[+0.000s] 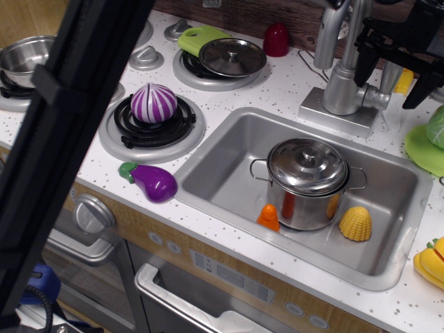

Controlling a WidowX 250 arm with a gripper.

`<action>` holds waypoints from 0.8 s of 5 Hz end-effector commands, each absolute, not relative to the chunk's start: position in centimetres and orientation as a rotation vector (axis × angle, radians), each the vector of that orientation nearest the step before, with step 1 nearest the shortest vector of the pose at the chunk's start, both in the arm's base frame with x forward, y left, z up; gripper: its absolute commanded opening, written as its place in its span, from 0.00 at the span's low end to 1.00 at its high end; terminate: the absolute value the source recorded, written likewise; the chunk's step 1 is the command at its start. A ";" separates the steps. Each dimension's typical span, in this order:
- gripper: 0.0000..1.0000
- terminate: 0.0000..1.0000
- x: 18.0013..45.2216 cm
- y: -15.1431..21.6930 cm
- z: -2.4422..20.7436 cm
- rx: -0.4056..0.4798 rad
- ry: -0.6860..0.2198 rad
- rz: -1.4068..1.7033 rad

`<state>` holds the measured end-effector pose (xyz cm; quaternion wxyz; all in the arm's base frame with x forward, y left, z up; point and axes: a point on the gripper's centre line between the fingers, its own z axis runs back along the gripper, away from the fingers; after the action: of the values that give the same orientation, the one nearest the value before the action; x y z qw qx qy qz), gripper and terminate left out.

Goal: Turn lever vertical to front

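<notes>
The lever (387, 82) is a short silver-grey paddle on a stub at the right side of the faucet's cylindrical base (342, 89), at the back right behind the sink. It points upward. My black gripper (393, 78) comes in from the top right and straddles the lever. One finger (365, 64) is to its left and the other finger (420, 84) to its right. The jaws stand apart, wider than the paddle, and I see no clamping contact. The tall spout (329, 35) rises left of the gripper.
The sink (229, 149) holds a lidded steel pot (307, 182), an orange toy (268, 217) and a yellow corn piece (355, 223). A purple eggplant (150, 182), a striped onion (154, 102) on a burner and a green plate (423, 149) lie nearby. A black bar (62, 118) blocks the left.
</notes>
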<state>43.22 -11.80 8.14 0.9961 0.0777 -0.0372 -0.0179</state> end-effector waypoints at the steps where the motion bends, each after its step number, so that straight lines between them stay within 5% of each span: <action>1: 1.00 0.00 43.2 -11.8 8.1 0.156 -0.075 -0.036; 2: 1.00 0.00 44.0 -11.1 10.3 0.215 -0.226 -0.008; 4: 1.00 0.00 45.1 -11.4 13.1 0.292 -0.387 0.048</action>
<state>44.85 -11.54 8.47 0.9742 0.1706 -0.1465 0.0169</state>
